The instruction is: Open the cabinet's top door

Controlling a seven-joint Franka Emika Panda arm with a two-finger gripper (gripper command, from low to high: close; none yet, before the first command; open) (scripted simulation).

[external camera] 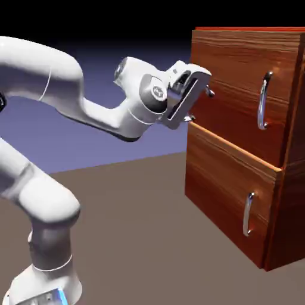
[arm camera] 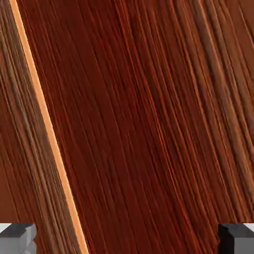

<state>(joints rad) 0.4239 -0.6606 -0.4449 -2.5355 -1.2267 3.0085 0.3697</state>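
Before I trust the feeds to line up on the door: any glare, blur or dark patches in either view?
Exterior view: bright glints on the handles, backdrop fading to black at the top; hand view: door wood evenly lit, no glare, grain slightly soft, fingertips cropped by the bottom edge.

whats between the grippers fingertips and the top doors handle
In the exterior view, the gripper is at the far side of the top door; only bare wood-grain panel shows from there across to its curved silver handle.
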